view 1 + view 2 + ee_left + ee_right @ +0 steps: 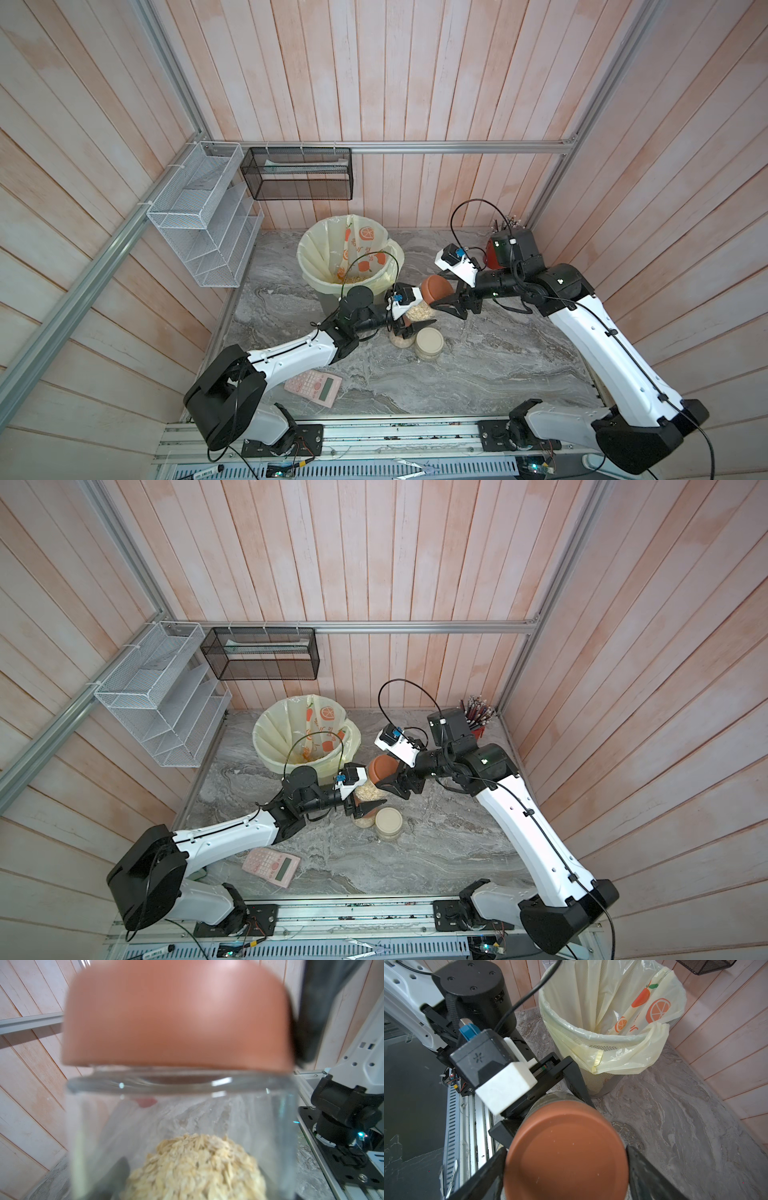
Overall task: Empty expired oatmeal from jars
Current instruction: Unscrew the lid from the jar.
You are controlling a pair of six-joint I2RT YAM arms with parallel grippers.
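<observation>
Here, above the middle of the marble table (478,374), your two arms meet on one jar (420,311). It is carried tilted in the air, its terracotta lid (435,289) pointing toward 1 o'clock. Your left gripper (417,314) is clamped around the glass body. Only its lower finger shows in both top views; the upper one is hidden under the wrist camera. Your right gripper (565,1149) has its fingers (643,1172) pressed to opposite sides of the lid, which sits on the jar's mouth. Whether it is screwed tight you cannot tell.

The oatmeal (193,1167) is heaped in the lower end of the glass, blurred and cut off at the edge of the left wrist view. At 11 o'clock from the jar stands the lined bin (316,257); specks at its bottom are too small to name. Just beside the jar at 6 o'clock stands a cream-lidded jar (429,341). A third jar (397,340) next to it is mostly covered by the left gripper. A pink calculator (313,388) lies at 7 o'clock. The red pencil cup (478,729) at 2 o'clock is largely behind the right arm.
</observation>
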